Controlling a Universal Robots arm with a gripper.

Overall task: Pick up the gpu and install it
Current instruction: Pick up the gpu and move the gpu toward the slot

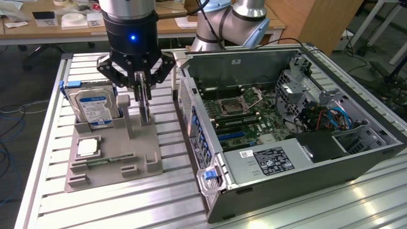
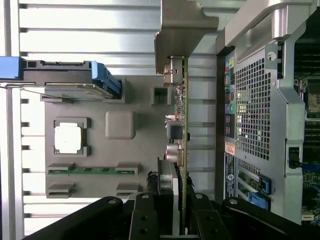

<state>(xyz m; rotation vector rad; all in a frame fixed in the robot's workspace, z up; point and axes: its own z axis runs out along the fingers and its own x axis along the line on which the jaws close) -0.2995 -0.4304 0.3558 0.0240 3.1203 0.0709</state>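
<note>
Slatted metal desk point(image 1: 127, 205) carries, from the exterior view's left, a grey tray point(image 1: 108, 169) with a hard drive point(image 1: 95, 107) standing in it, then the gpu point(image 1: 147, 112) upright on edge in its own tray slot, and the open case point(image 1: 305, 191) on the right. The hand point(image 1: 142, 93) stands straight above the gpu and looks closed on its top edge, pinching both faces. To lift well, I judge the gpu should come straight up without tilting, held firmly enough that the thin board cannot swivel, and kept off the case wall just beside it.
</note>
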